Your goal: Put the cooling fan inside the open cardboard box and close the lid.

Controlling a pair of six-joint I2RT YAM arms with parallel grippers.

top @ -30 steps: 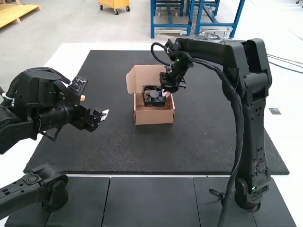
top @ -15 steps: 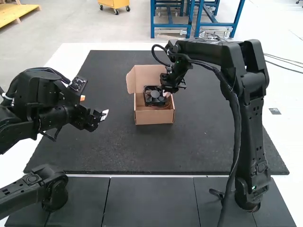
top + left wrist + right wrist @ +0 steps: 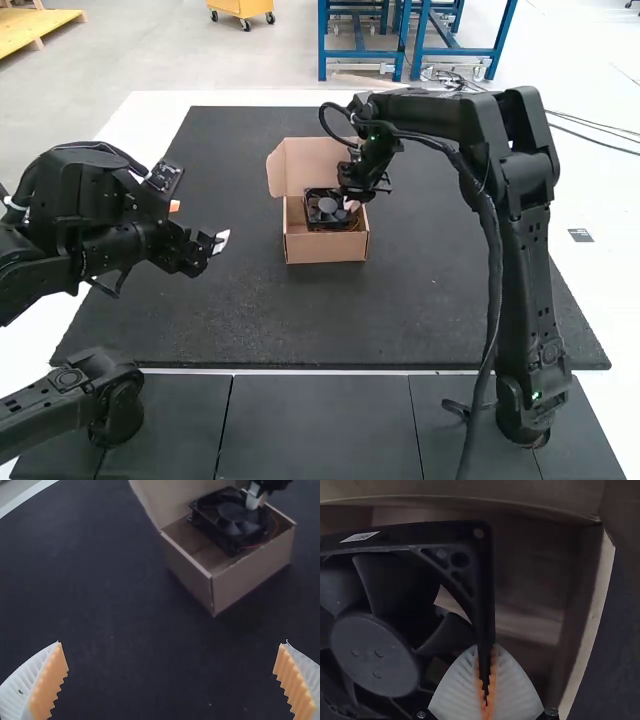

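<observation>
A black square cooling fan [image 3: 327,209] sits tilted inside the open cardboard box [image 3: 325,241] at the middle of the black mat. The box lid [image 3: 283,166] stands up at the back left. My right gripper [image 3: 350,203] reaches down into the box and is shut on the fan's frame edge [image 3: 484,630], white ribbed fingers [image 3: 512,690] pinching it. In the left wrist view the fan [image 3: 232,520] and box [image 3: 240,572] lie ahead of my left gripper [image 3: 170,685]. My left gripper [image 3: 212,245] hangs open over the mat to the box's left, holding nothing.
The black mat [image 3: 330,310] covers the table around the box, with bare mat in front and to both sides. White table surface [image 3: 600,260] borders the mat on the right.
The right gripper has lowered the fan deeper into the box and shifted slightly left. The left arm has not moved.
</observation>
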